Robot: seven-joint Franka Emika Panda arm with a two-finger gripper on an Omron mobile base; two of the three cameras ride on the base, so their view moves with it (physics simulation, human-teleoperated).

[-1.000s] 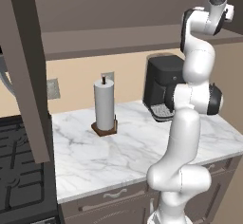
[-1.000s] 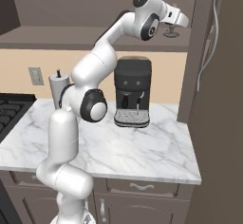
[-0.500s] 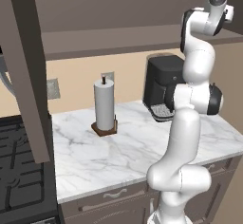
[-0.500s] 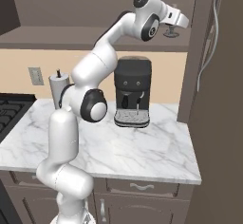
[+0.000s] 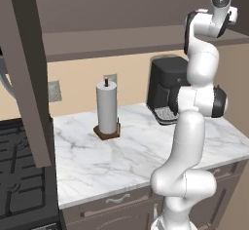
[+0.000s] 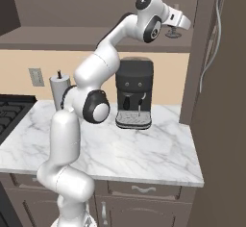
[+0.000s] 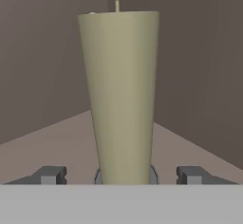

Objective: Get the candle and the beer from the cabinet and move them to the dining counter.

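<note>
The candle (image 7: 121, 95), a pale olive-beige tapered stick on a small round dark grey holder, stands upright on the cabinet (image 7: 42, 52) shelf, right in front of the hand. My gripper (image 7: 122, 174) is open and straddles its base. One of the fingertips (image 7: 50, 174) stands clear on each side, not touching the candle. In the right base view the arm reaches high into the cabinet (image 6: 96, 38); the gripper (image 6: 185, 25) hides most of the candle (image 6: 173, 34), leaving its dark base showing below. The beer and the dining counter are out of view.
Open cabinet doors hang at the left (image 5: 29, 78) and at the right (image 6: 206, 53), the latter with a silver handle. Below, a marble worktop (image 6: 144, 149) carries a black coffee machine (image 6: 134, 94) and a paper-towel roll (image 5: 107, 109). A black stove (image 5: 19, 175) sits left.
</note>
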